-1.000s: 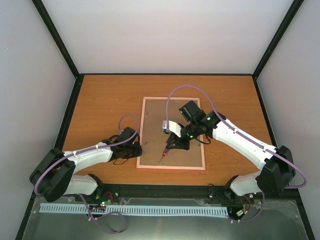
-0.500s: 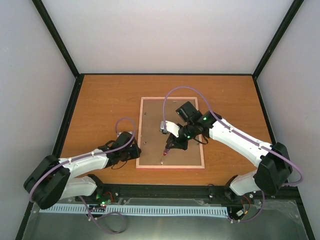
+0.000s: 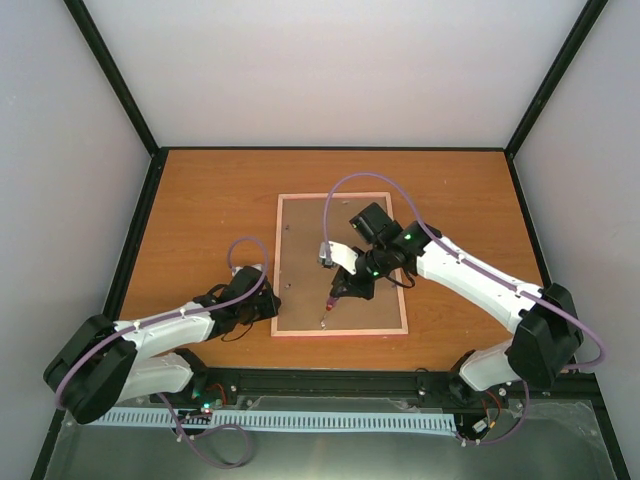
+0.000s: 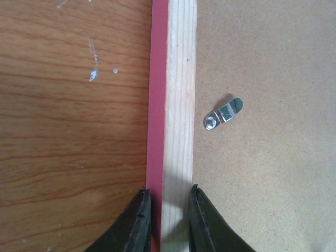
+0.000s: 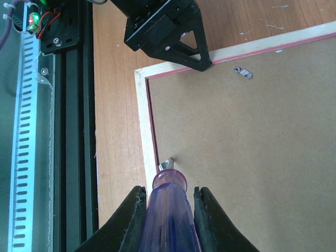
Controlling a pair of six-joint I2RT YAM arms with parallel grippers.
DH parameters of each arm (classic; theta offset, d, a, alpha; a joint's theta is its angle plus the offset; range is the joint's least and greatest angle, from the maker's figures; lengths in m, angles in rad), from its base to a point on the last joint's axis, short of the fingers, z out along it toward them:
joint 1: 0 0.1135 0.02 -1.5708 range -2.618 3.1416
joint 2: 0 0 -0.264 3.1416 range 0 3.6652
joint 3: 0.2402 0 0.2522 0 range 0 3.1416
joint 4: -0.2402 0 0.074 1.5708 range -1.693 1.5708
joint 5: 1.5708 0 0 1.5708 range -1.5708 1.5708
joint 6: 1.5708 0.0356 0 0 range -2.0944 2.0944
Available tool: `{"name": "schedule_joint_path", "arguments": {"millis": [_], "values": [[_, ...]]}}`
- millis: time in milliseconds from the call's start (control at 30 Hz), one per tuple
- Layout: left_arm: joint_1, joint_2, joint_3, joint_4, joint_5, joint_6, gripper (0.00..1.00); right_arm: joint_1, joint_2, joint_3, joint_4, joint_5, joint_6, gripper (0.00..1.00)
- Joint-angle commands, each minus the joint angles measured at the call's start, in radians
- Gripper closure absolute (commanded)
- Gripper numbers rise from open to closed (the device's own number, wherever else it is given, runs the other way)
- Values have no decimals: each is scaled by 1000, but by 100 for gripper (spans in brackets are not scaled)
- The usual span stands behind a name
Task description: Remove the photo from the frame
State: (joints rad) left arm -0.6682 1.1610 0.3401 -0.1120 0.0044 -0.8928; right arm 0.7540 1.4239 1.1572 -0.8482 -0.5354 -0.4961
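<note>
The left hand (image 4: 166, 212) now pinches the left rail of the face-down frame (image 4: 178, 105) on the table (image 3: 200, 200); the right hand (image 5: 168, 202) clamps a screwdriver (image 5: 167, 231) at a near clip (image 5: 167, 164); the photo is unseen under the backing board (image 3: 350, 220).

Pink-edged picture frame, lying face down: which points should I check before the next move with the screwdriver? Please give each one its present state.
1. The left hand clamps a rail of the pink-edged wooden picture frame: ok.
2. The right hand grips the translucent reddish screwdriver: ok.
3. Screwdriver tip seated on the small metal tab: cannot tell, the handle hides it.
4. The second metal tab released: cannot tell.
5. The photo exposed: not ok, the brown backing board covers it.
</note>
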Motion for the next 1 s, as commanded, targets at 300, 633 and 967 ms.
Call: {"name": "schedule_joint_path", "arguments": {"millis": [300, 633, 967], "values": [[1, 10, -30, -18, -24, -36, 99, 43, 42, 44, -34, -27, 7, 97], [1, 9, -32, -15, -24, -35, 99, 43, 57, 86, -125, 44, -13, 97], [1, 8, -35, -13, -24, -35, 99, 44, 64, 75, -140, 123, -1, 97]]}}
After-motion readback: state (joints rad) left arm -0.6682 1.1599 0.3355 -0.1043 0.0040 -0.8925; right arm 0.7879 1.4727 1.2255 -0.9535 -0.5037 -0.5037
